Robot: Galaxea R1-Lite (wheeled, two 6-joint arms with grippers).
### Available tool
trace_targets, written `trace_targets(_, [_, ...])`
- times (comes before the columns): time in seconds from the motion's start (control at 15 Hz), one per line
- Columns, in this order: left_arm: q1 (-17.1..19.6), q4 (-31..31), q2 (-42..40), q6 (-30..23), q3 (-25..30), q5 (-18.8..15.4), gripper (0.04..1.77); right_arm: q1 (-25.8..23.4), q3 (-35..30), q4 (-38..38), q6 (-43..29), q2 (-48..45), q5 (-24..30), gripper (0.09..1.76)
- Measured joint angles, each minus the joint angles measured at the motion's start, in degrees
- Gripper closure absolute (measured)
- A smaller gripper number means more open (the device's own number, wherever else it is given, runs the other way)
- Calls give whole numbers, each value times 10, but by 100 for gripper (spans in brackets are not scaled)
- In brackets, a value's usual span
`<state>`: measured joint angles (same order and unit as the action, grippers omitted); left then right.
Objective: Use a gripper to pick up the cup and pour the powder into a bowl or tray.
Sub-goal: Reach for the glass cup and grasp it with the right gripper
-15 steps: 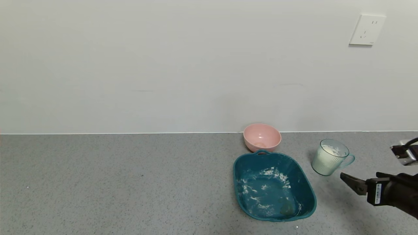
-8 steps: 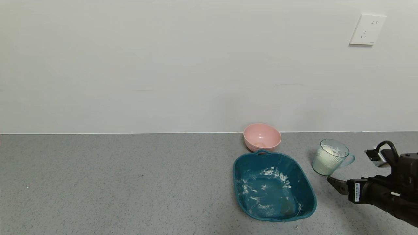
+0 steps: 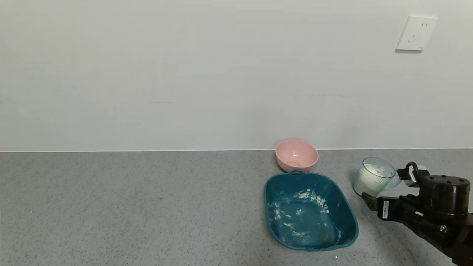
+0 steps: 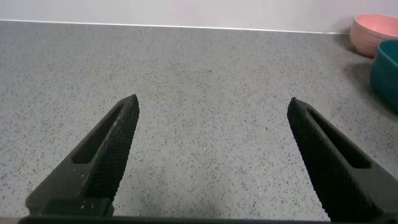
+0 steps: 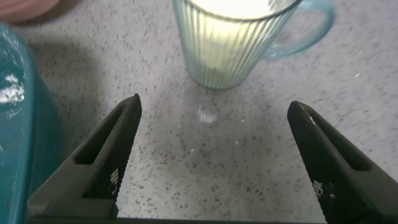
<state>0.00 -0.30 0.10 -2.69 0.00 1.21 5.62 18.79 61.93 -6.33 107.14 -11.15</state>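
With the dark teal rounded-rectangular plastic tray (image 3: 310, 210) to its left, the ribbed pale blue-green plastic cup (image 3: 373, 177) of white powder (image 3: 377, 170) stood upright on the counter, and the right gripper (image 5: 214, 158), fingers spread just short of it, risked tipping it if one finger clipped the wall.

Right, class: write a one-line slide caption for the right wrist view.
Open right pincer lined up on the powder-filled cup, tray beside it.
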Motion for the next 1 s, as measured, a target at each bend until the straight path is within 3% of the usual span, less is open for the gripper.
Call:
trace_targets(0.53, [0,0,0,0,0,0,9,18,50,10,-55,59,-77,14])
trace_targets(1.0, [0,0,0,0,0,0,9,26,60,104,-54,111,-117,14])
